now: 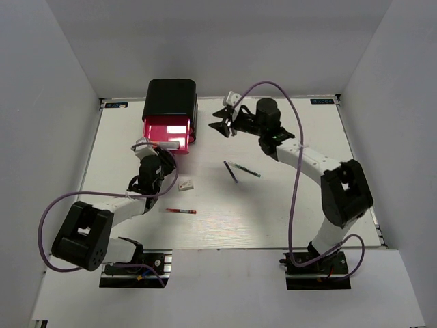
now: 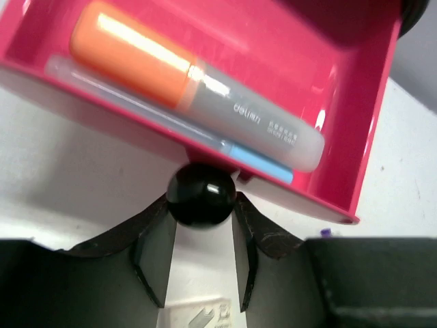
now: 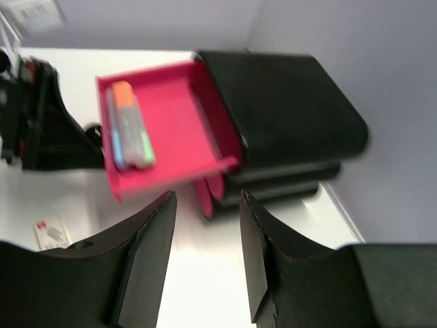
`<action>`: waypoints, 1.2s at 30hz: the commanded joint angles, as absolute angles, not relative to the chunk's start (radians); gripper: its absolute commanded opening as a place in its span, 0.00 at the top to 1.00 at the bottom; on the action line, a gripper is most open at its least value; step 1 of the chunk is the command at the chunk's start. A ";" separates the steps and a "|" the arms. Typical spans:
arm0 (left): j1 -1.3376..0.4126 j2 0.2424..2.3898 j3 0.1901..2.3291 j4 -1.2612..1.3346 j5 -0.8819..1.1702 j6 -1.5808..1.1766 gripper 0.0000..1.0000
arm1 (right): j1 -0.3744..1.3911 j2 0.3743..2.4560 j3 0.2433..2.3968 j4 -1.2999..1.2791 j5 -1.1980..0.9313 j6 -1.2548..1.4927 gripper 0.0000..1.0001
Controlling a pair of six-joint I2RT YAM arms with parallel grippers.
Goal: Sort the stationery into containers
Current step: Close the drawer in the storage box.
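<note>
left gripper (image 2: pixel 202 205) is closing on the knob (image 2: pixel 202 193) of the open top drawer (image 1: pixel 166 130) at eleven o'clock, markers (image 2: pixel 198 85) inside. right gripper (image 3: pixel 205 205) gapes empty. move the knob straight, no twisting.

White arms (image 1: pixel 307 158), black joints (image 1: pixel 347 191), looping purple cables (image 1: pixel 293 205), matte black fingers (image 2: pixel 153 253)

Overhead and wrists share drawer (image 1: pixel 164 126)

Left pincer (image 2: pixel 201 205) closing, right pincer (image 3: pixel 205 201) parted, empty, aimed leftward.
</note>
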State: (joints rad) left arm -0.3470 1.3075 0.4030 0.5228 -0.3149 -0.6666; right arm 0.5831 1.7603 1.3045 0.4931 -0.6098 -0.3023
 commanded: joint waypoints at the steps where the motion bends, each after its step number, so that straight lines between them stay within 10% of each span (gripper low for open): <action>1: -0.344 1.322 0.472 0.618 -0.333 -0.653 0.53 | 0.552 1.662 1.212 0.497 -0.595 -0.354 0.52; 7: -0.344 1.345 0.534 0.634 -0.322 -0.675 0.90 | 0.468 1.542 1.057 0.449 -0.588 -0.388 0.53; 36: -0.316 1.673 0.876 0.583 -0.374 -0.727 0.77 | 0.333 1.431 0.874 0.414 -0.577 -0.388 0.53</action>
